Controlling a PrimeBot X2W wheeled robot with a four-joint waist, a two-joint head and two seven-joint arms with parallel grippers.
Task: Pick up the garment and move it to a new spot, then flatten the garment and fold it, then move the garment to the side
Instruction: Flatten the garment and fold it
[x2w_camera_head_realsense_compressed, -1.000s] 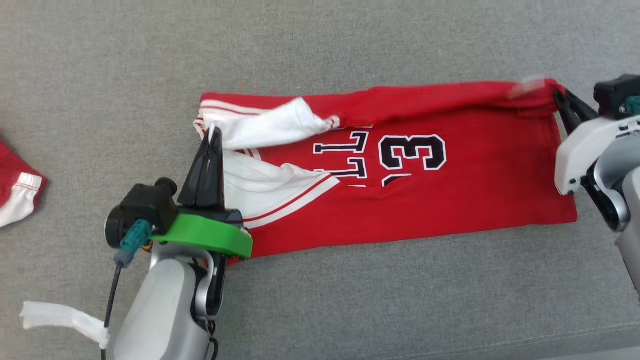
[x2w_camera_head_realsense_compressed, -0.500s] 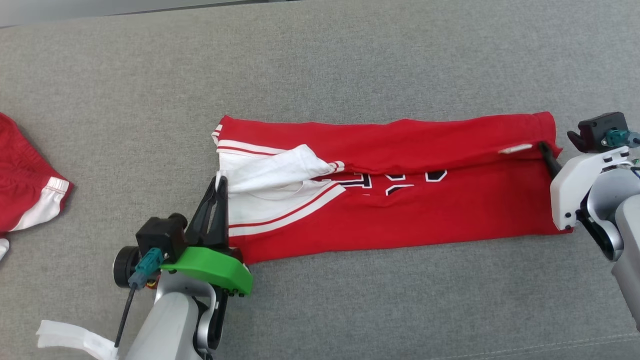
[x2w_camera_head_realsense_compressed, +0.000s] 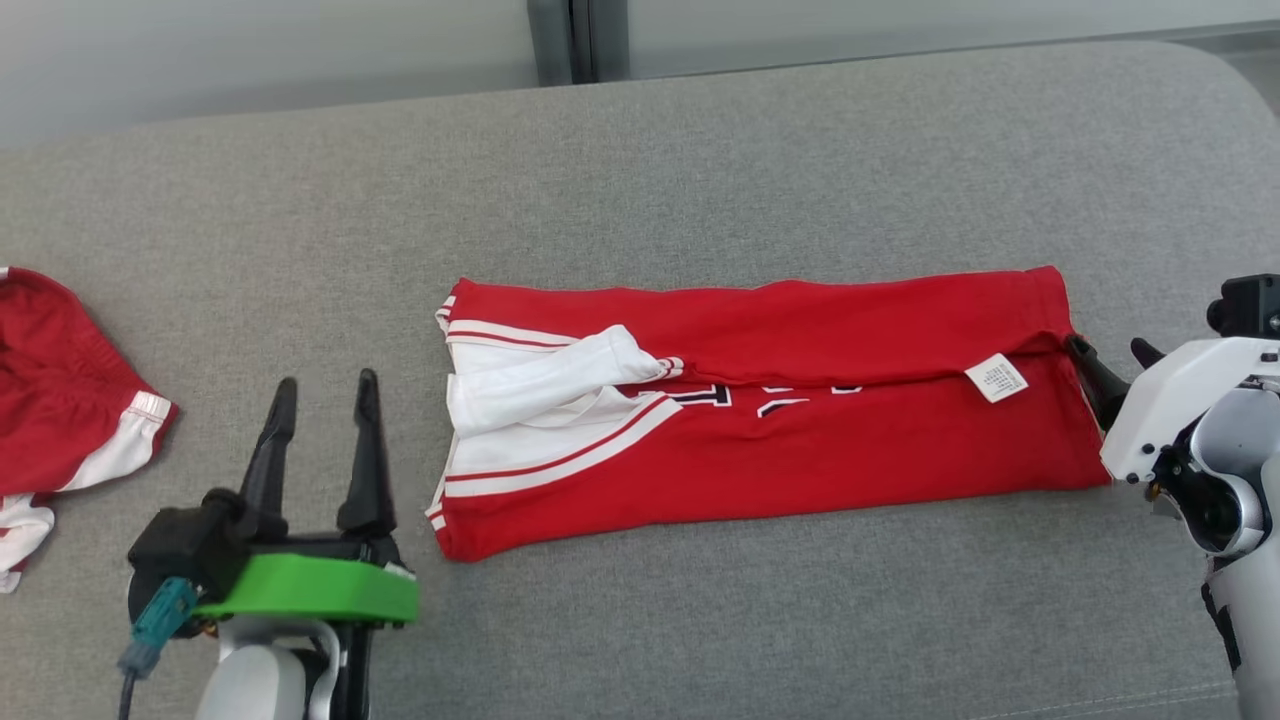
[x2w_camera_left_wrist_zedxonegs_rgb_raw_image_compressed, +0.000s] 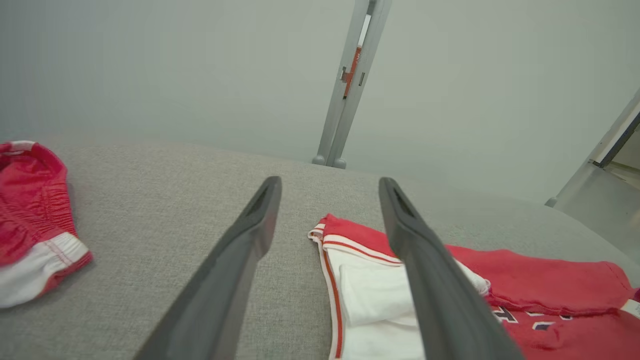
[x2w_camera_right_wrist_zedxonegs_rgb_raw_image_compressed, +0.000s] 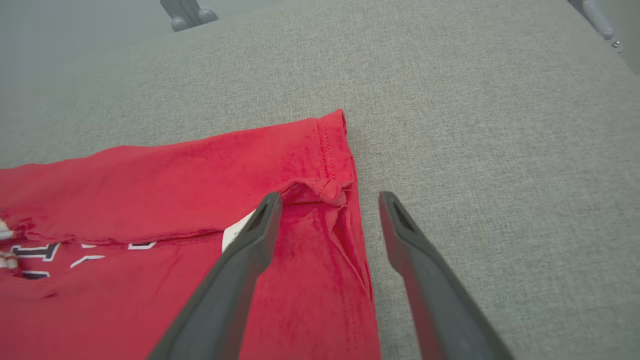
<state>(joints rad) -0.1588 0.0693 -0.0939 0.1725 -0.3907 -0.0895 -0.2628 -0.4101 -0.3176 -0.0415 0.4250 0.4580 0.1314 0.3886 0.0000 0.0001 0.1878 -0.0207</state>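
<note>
The garment (x2w_camera_head_realsense_compressed: 790, 460) is a red jersey with white trim and dark lettering, lying on the grey cushion folded lengthwise, its upper flap laid over the lettering. A white tag (x2w_camera_head_realsense_compressed: 996, 378) shows near its right end. My left gripper (x2w_camera_head_realsense_compressed: 325, 388) stands open just left of the jersey's white end, holding nothing. In the left wrist view the left gripper (x2w_camera_left_wrist_zedxonegs_rgb_raw_image_compressed: 330, 183) has bare cushion and the garment's white end between its fingers, and more of the garment (x2w_camera_left_wrist_zedxonegs_rgb_raw_image_compressed: 550, 285) to the right. My right gripper (x2w_camera_head_realsense_compressed: 1108, 350) is open at the jersey's right edge. In the right wrist view the right gripper (x2w_camera_right_wrist_zedxonegs_rgb_raw_image_compressed: 330, 197) straddles the garment (x2w_camera_right_wrist_zedxonegs_rgb_raw_image_compressed: 200, 175) at its hem corner.
A second red and white piece of clothing (x2w_camera_head_realsense_compressed: 60, 400) lies at the cushion's left edge, also in the left wrist view (x2w_camera_left_wrist_zedxonegs_rgb_raw_image_compressed: 30, 215). A grey post (x2w_camera_head_realsense_compressed: 560, 40) stands behind the cushion (x2w_camera_head_realsense_compressed: 700, 180). The cushion's far edge and rounded right corner are in view.
Both grippers have opened and let go of the jersey's far edge, which now lies folded over the front. The left gripper has drawn off to the left. The head camera has tilted up.
</note>
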